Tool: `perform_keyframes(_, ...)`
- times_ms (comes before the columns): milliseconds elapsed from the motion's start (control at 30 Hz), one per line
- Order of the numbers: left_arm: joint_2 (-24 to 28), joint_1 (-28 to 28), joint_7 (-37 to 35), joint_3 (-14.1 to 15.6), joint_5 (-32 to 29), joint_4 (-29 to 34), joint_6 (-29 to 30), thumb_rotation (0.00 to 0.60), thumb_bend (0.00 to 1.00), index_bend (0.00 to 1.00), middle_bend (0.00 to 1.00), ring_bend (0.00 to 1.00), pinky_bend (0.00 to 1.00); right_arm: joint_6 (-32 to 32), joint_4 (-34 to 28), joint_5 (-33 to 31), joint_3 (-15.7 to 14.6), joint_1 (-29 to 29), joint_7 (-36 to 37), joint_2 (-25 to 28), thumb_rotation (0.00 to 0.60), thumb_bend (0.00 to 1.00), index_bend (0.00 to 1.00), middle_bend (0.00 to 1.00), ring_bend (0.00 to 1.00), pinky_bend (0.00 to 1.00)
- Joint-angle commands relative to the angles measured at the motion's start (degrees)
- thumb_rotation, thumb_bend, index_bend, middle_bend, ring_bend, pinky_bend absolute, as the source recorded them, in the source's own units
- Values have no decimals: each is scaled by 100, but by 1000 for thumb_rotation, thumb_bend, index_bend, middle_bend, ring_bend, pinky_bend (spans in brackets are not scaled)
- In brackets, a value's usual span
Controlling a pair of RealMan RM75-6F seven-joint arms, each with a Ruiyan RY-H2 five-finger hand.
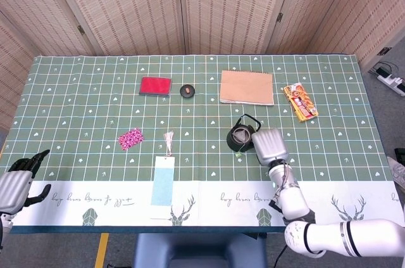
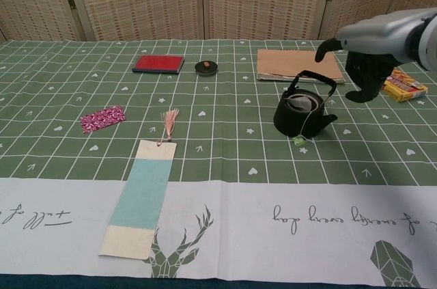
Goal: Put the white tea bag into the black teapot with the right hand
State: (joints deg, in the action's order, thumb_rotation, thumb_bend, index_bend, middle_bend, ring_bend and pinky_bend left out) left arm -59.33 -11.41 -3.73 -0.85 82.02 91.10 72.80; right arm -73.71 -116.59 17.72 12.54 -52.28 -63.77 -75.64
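Chest view: white tea bag point(image 2: 302, 103) sits inside black teapot point(image 2: 300, 115), string over the rim, green tag point(image 2: 299, 141) on the cloth. Right hand point(image 2: 369, 57) holds nothing, fingers apart. Judged: bag light, limp, tearable; pinch string or tag if regrasping.

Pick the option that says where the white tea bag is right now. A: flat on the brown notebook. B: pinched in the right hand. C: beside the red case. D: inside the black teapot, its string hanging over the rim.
D: the white tea bag sits in the black teapot's open top, its tag lying on the cloth, while the right hand is clear of it.
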Motion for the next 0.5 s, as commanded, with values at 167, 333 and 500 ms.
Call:
perform_keyframes(167,65,-29,-136,-5,-84,-1,-134,600,378,0,106,185,149,304,-65,-2585,702,-810,-309,351,600,423,156,875,696,570)
perform_keyframes(333,106,-22,-244,-3,-56,-1,-123,600,378,0,106,184,158,411,193,-3214,736,-1093,-416,332,600,423,157,917,745,599)
perform_keyframes(500,124,-34,-314,1,-44,-18,-152,600,378,4,106,184,161,634,470,-3312,685,-1211,-374,251,600,423,156,918,744,599)
